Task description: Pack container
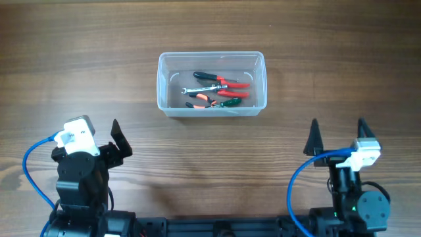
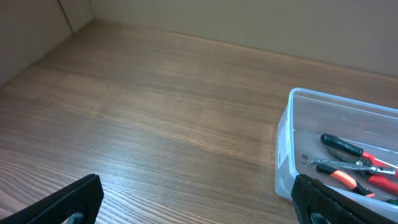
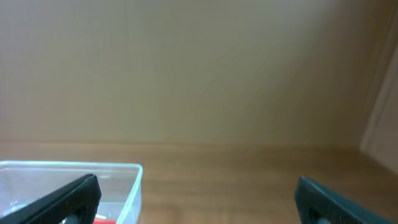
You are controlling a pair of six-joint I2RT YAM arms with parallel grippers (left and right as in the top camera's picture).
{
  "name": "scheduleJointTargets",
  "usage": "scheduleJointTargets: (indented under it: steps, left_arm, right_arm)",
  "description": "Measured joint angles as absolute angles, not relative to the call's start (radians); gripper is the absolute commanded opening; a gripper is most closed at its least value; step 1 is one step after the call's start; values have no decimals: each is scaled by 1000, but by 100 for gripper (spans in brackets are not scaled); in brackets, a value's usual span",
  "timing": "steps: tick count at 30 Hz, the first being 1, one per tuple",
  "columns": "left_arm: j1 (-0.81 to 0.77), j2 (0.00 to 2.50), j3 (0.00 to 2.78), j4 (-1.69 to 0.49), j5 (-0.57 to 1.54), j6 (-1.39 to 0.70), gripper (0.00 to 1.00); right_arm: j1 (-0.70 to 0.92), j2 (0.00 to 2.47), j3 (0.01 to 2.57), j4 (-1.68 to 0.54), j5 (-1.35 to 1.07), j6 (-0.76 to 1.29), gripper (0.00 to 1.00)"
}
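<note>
The clear plastic container [image 1: 164, 99] stands on the wooden table at the middle back. Inside it lie several small hand tools [image 1: 220, 90]: pliers with red and black handles, an orange-handled tool, a green-handled tool and a small wrench. The container also shows in the left wrist view [image 2: 286, 143] and in the right wrist view [image 3: 134, 180]. My left gripper [image 1: 120, 138] is open and empty at the front left, well short of the container. My right gripper [image 1: 337, 137] is open and empty at the front right, apart from the container.
The wooden table [image 1: 79, 59] stretches around the container. A plain wall [image 3: 186, 74] rises behind the table. Blue cables run along both arm bases at the front edge.
</note>
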State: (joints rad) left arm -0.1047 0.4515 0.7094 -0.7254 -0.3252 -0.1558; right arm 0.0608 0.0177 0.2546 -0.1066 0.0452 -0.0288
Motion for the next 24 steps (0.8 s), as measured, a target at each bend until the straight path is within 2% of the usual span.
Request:
scheduleJointTargets:
  steps: [3,10,24]
  left_arm:
    - [-105,451,709,-726,-325,-156,100]
    - [-105,451,709,-725,-325,-156,100]
    - [-105,451,709,-725,-325,-156,100]
  right_arm:
    - [63,15,171,-9,46,-82,100]
    - [63,15,17,-7,0,-118,100]
    - [63,15,6,-6,-31,-125,100]
